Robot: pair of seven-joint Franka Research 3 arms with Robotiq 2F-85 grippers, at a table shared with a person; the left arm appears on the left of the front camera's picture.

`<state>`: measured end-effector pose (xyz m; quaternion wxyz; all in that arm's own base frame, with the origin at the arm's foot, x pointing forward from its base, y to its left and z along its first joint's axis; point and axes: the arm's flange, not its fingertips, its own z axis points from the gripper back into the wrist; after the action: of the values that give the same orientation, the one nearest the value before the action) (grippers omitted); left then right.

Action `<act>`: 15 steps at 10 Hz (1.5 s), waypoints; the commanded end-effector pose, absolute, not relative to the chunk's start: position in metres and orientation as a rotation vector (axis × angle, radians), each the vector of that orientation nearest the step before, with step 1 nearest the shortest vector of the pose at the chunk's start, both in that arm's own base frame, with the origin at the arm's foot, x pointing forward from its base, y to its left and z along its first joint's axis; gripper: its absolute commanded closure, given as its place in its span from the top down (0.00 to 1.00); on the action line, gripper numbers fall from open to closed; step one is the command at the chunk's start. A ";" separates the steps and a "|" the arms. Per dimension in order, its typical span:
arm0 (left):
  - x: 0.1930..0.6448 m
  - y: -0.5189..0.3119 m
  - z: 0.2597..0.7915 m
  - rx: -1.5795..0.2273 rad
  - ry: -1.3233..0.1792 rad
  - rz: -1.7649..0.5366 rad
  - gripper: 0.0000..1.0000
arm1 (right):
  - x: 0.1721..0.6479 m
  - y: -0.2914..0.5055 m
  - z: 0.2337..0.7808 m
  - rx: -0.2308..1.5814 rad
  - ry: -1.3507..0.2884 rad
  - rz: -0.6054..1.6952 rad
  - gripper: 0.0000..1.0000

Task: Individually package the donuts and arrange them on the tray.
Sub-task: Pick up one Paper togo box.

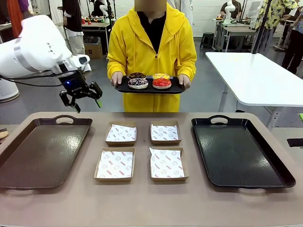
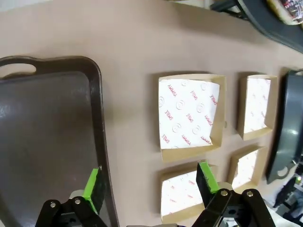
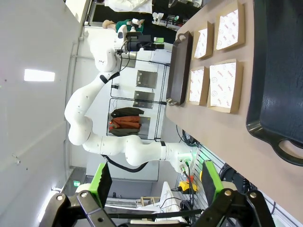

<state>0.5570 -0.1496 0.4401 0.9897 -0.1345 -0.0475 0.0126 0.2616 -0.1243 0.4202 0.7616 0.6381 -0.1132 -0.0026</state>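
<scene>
Four ring donuts (image 1: 149, 79) in a two-by-two cluster on a small black tray (image 1: 177, 88), at 12 o'clock beyond the far edge of the tabletop (image 1: 142, 203) and not on it. Carried level by a person (image 1: 151, 42) in a yellow hooded coat, with hands (image 1: 116, 78) at the tray's 9 and 3 o'clock ends.

- At the tray's 11 o'clock: dark chocolate donut (image 1: 137, 75), plain deep-brown icing.
- At 1 o'clock: yellow-iced donut (image 1: 161, 75), bright topping.
- At 7 o'clock: sprinkled donut (image 1: 138, 83), chocolate icing speckled with pale and coloured bits over a lighter rim.
- At 5 o'clock: red donut (image 1: 162, 83), glossy icing on a tan base.

Packed close together; touching or just apart, too small to tell.

In the middle of the tabletop, four shallow cardboard boxes (image 1: 115, 164) lined with white printed paper, set two by two. Large brown left tray (image 1: 28, 161) at 9 o'clock of the boxes and large black right tray (image 1: 236, 151) at 3 o'clock, each with a handle at its 12 o'clock end.

Left fingers (image 1: 99, 101) released and spread wide, hanging in the air at 10 o'clock of the boxes, above the left tray's far corner. In the left wrist view, green pads astride the tray's rim and the nearest box, well above both.

Right fingers (image 3: 102, 177) likewise released and wide apart, in the air off the right tray's end of the tabletop.
</scene>
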 end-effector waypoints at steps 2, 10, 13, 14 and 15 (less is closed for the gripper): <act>0.569 -0.168 0.433 -0.209 -0.137 0.010 1.00 | 0.261 -0.125 0.420 1.395 -0.248 -0.003 1.00; 0.564 -0.176 0.422 -0.132 -0.136 -0.005 1.00 | 0.261 -0.125 0.420 1.395 -0.248 -0.003 1.00; 0.566 -0.210 0.394 -0.044 -0.101 -0.002 1.00 | 0.261 -0.125 0.420 1.395 -0.248 -0.003 1.00; 0.563 -0.215 0.386 -0.043 -0.109 0.011 1.00 | 0.261 -0.125 0.420 1.395 -0.248 -0.003 1.00; 0.562 -0.218 0.378 -0.052 -0.110 0.024 1.00 | 0.261 -0.125 0.420 1.395 -0.248 -0.003 1.00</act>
<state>0.5571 -0.2143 0.3793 0.9985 -0.0326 -0.0424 -0.0067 0.2615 -0.1243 0.4202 0.7616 0.6381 -0.1132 -0.0027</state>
